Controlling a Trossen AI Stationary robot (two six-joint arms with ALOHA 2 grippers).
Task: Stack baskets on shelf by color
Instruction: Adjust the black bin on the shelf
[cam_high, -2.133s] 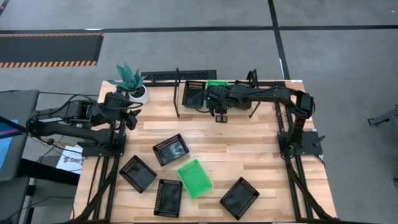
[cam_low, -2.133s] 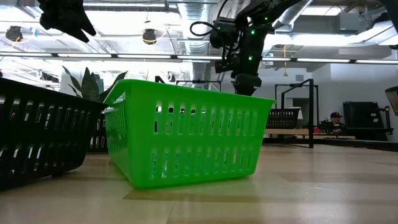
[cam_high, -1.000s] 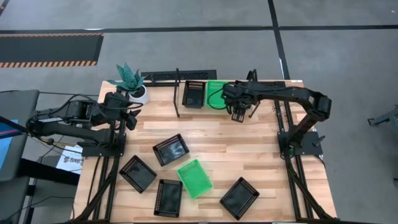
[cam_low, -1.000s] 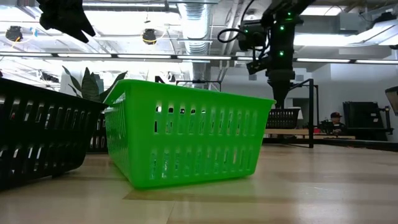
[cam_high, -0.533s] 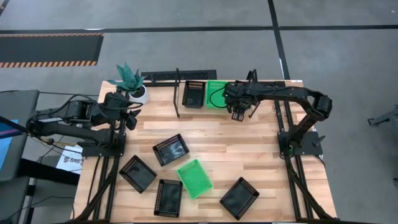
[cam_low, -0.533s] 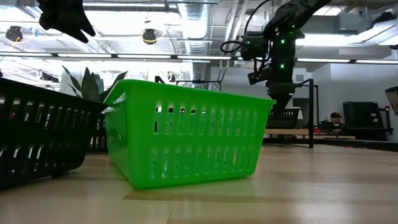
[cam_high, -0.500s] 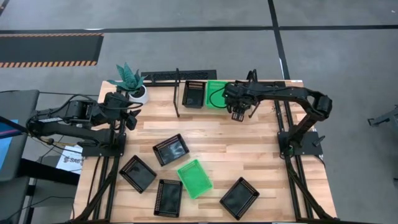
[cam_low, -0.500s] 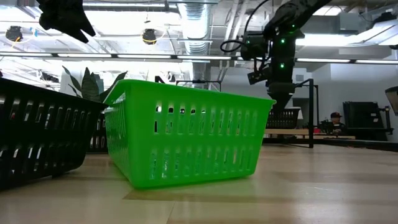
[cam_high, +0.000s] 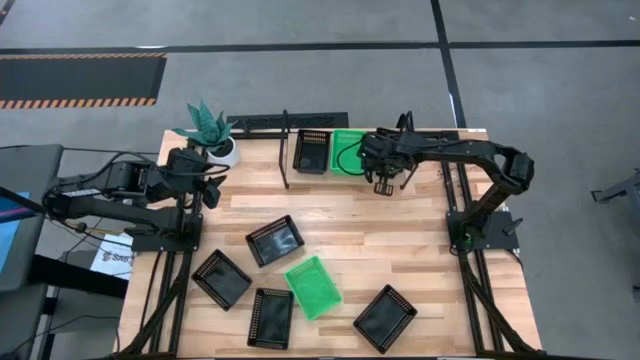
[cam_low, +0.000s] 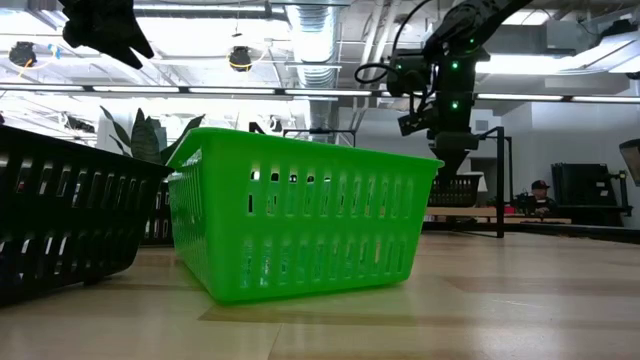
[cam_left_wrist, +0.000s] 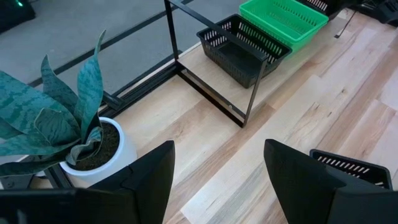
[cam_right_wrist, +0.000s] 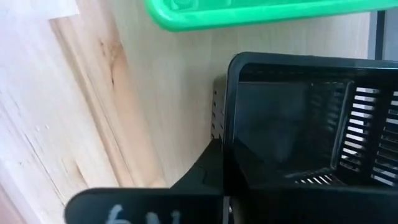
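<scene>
1. From above, your right gripper (cam_high: 383, 183) hangs at the shelf (cam_high: 290, 128), beside its green basket (cam_high: 347, 150) and black basket (cam_high: 312, 150). Five more baskets lie loose on the table (cam_high: 430, 260). Your left gripper (cam_high: 212, 190) waits near the plant (cam_high: 208, 128).
2. At table height, a loose green basket (cam_low: 300, 225) fills the foreground.
3. Your left wrist view shows spread, empty fingers (cam_left_wrist: 149, 180).
4. Your right wrist view shows a black basket's rim (cam_right_wrist: 298, 65) clamped in the gripper.
</scene>
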